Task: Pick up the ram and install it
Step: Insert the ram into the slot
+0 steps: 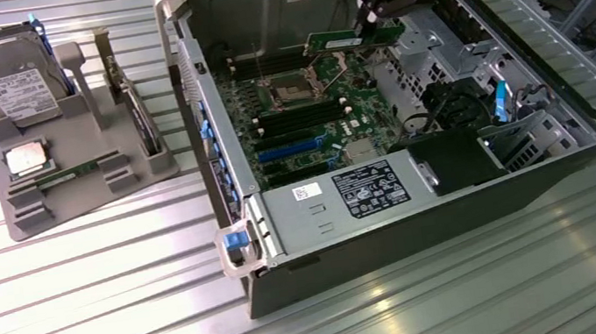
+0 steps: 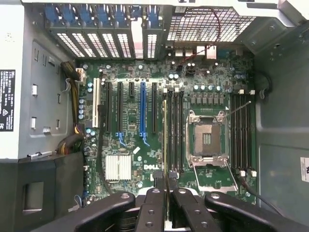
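So from my remote seat: the open PC case is lying on its side on the ribbed metal bench, and inside it I can see the green motherboard with its bare CPU socket, long black memory slots, a blue expansion slot, a small finned silver heatsink, plus the boxy grey power supply with a label on it. Well off to the side of the jaws sits a grey moulded plastic tray, which is holding a silver hard drive with a white label standing upright, a square silver CPU chip lying flat, and a second slim green memory stick in its groove. The gripper is up over the motherboard inside the case, and the jaws are pinched down narrow on the ram, a thin green board stick with small black chips. In the exterior view it hangs just under the black fingers, above the board and not seated. In the wrist view I see the stick edge-on as a thin line between the black, bolt-studded fingers, lined up along the memory slots beside the socket.
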`<state>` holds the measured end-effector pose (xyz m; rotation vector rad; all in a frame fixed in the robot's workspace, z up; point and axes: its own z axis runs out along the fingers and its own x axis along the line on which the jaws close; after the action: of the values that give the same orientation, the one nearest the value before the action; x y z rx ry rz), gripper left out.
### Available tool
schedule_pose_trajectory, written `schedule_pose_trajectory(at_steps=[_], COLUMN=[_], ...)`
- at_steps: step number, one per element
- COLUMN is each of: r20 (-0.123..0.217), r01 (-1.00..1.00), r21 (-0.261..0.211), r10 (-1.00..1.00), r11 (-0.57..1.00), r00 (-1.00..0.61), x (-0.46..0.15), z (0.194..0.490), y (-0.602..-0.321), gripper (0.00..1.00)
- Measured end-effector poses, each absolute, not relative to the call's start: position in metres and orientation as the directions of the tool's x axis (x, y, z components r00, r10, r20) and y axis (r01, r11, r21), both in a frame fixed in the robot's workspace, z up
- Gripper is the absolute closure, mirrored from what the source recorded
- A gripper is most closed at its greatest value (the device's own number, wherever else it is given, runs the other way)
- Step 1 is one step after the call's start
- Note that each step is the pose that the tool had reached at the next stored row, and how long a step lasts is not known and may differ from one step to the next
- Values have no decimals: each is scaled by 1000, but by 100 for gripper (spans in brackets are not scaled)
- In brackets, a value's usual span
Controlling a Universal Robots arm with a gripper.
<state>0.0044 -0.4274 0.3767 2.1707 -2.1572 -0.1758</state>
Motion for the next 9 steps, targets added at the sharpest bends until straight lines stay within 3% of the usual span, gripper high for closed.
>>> schedule_pose_trajectory(at_steps=[9], r20=[-28], r01=[-991], r21=[134], r10=[-1000], r11=[-8], r00=[4], x=[-2], z=[366], y=[-427], gripper=[87])
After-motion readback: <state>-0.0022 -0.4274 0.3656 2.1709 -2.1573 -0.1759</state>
